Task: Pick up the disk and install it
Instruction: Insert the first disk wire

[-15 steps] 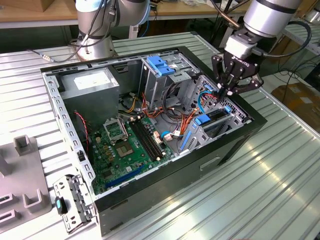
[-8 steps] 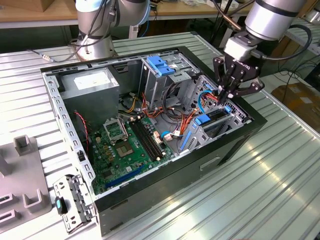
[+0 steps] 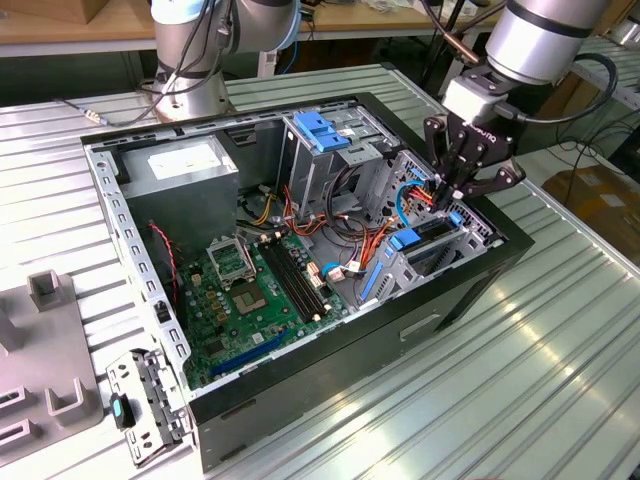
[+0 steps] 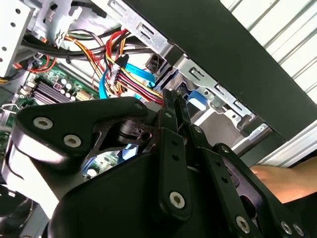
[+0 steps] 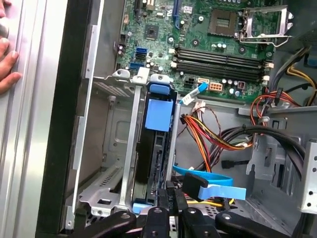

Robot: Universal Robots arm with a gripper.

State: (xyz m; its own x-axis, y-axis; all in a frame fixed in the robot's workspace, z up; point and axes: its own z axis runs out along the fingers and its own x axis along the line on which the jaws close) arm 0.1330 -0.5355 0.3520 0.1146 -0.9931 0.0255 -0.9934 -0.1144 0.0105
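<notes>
Ribbed metal worktop (image 3: 560, 380) carries an open black computer case (image 3: 300, 400) lying on its side, green motherboard (image 3: 250, 300) facing up. Grey power supply box (image 3: 180, 175) with a white sticker sits in the corner at the exterior view's left, next to a metal drive cage (image 3: 325, 150) with a blue plastic top. A grey fixture (image 3: 40, 360) and a loose metal bracket (image 3: 145, 405) lie on the worktop beside the case.

The gripper (image 3: 452, 190) is down at the case corner on the exterior view's right, over the drive bay (image 5: 114, 148). The disk (image 5: 157, 148) stands on edge in that bay, dark face showing, blue rail tab (image 5: 161, 111) on its end. In the first wrist view the jaws sit close together right at the disk's near edge; cannot tell if they pinch it.

Red, yellow and orange cables (image 5: 213, 136) and a blue data cable (image 5: 208, 181) run just beside the bay. A person's hand (image 5: 7, 59) rests on the worktop outside the case wall. No print readable except ROBOTIQ on the gripper.
</notes>
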